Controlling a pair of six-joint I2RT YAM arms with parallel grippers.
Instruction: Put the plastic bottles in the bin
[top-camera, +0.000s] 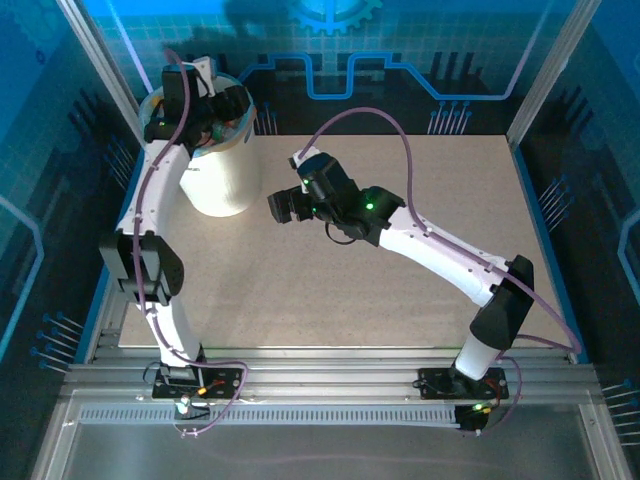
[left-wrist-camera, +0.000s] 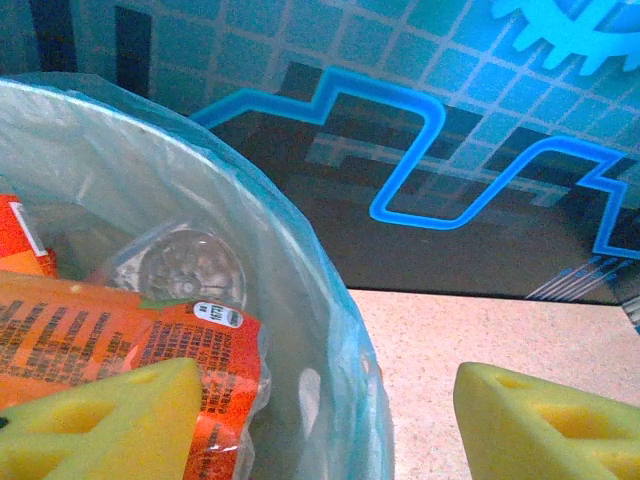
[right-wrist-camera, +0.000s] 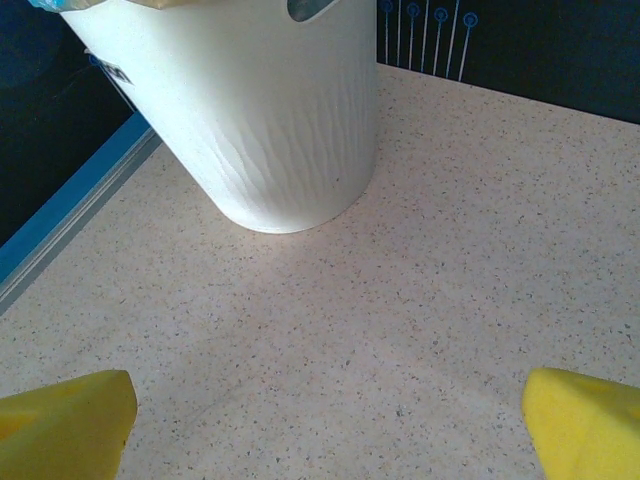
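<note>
Left hand (left-wrist-camera: 320, 405), fingers apart and empty, straddles the rim of the bin (right-wrist-camera: 270, 120); plastic bottles (left-wrist-camera: 90, 335) lie inside. Right hand (right-wrist-camera: 330, 420) stands wide apart over the table (right-wrist-camera: 420, 290). Risk: lowering the left hand would snag the bag (left-wrist-camera: 300, 290) and could tip the bin.

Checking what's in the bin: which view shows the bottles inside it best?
The left wrist view: it looks into the bin onto orange-labelled bottles and a clear bottle. In the top external view the left arm hides most of the opening; the right wrist view catches the bin's outer wall.
</note>
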